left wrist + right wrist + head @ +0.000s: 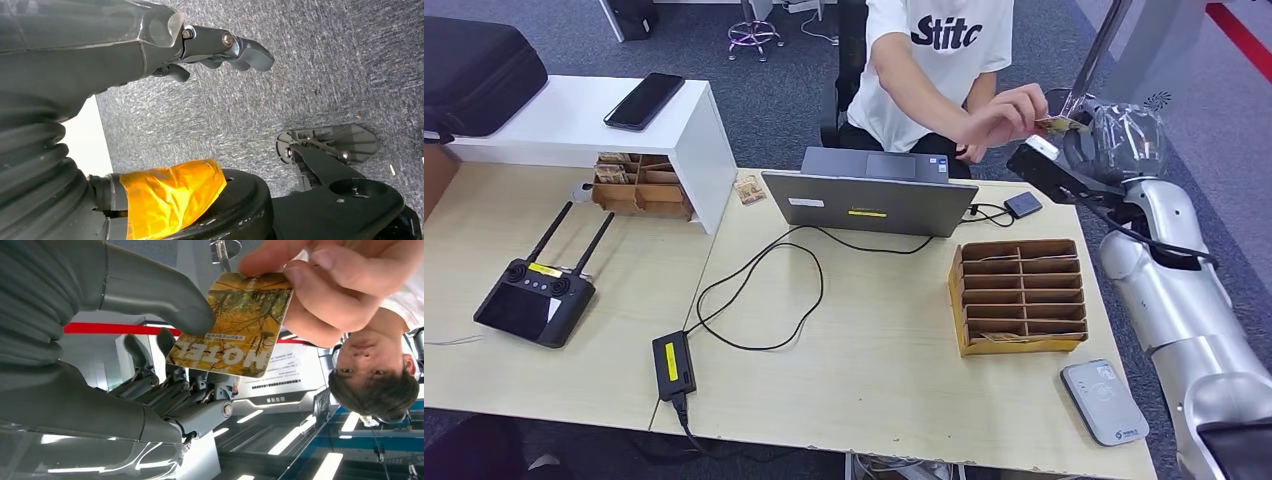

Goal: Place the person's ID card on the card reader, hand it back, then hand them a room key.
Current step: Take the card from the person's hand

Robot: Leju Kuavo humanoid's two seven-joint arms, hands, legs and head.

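From my head view, my right hand (pixel 1092 135) is mostly masked by its clear cover and the person's hand (pixel 1007 115), so I cannot see there how my fingers sit on the room key (pixel 1060 125), too small to read. At my wrist, the person's fingers (pixel 320 270) cover the key's far corner. My left hand (pixel 220 47) is partly cut by the picture's edge. The card reader (pixel 1105 402) print near the counter's front right corner is illegible.
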